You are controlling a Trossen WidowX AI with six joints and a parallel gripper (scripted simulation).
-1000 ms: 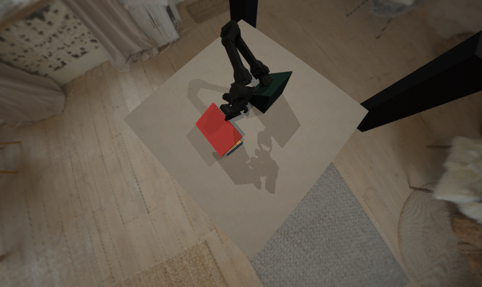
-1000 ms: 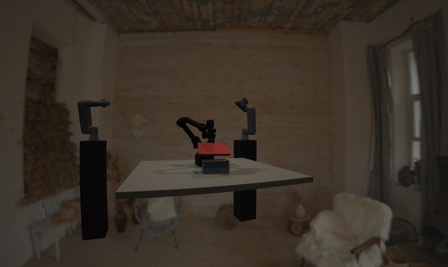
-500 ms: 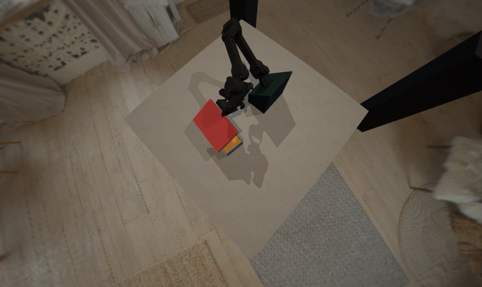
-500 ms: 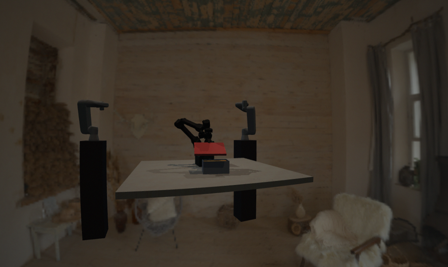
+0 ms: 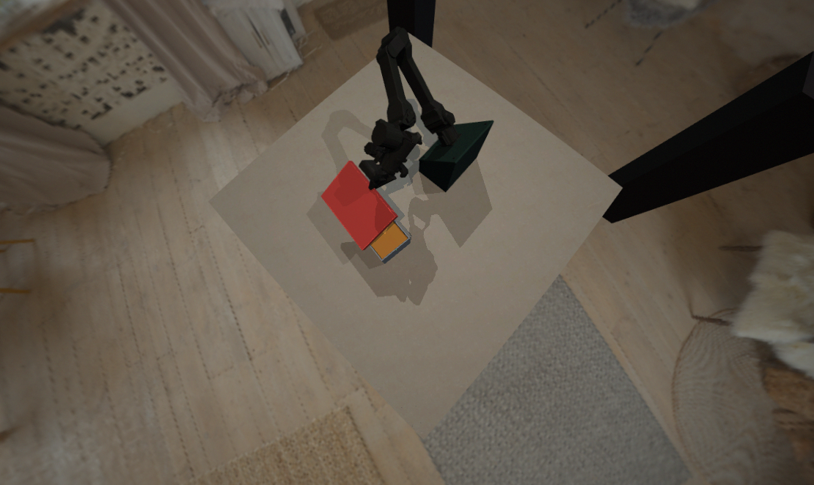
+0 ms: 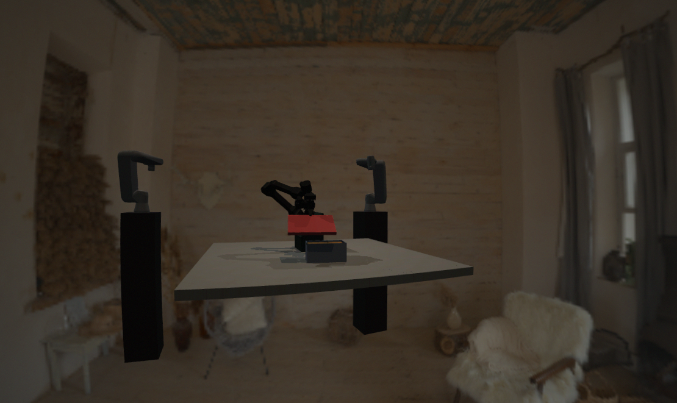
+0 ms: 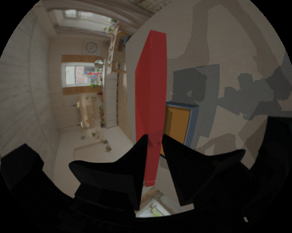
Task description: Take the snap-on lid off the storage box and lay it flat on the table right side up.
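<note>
My gripper [image 5: 373,186] [image 6: 309,214] [image 7: 154,137] is shut on one long edge of the red lid [image 5: 358,207] [image 6: 311,224] [image 7: 150,87]. The lid is off the box, held above it and tilted, with its top face up. In the top view it covers much of the box. The blue-grey storage box [image 5: 397,252] [image 6: 325,252] [image 7: 193,122] stands on the table [image 5: 383,348] [image 6: 239,279], open at the top, with an orange-brown inside. Part of the box is hidden behind the lid and a fingertip in the wrist view.
The dark green wedge-shaped arm base [image 5: 459,150] stands on the table to the right of the gripper in the top view. Two black pillars [image 6: 141,284] [image 6: 369,309] carrying grey arms stand beyond the table's edges. Shadows of the arm and lid fall around the box.
</note>
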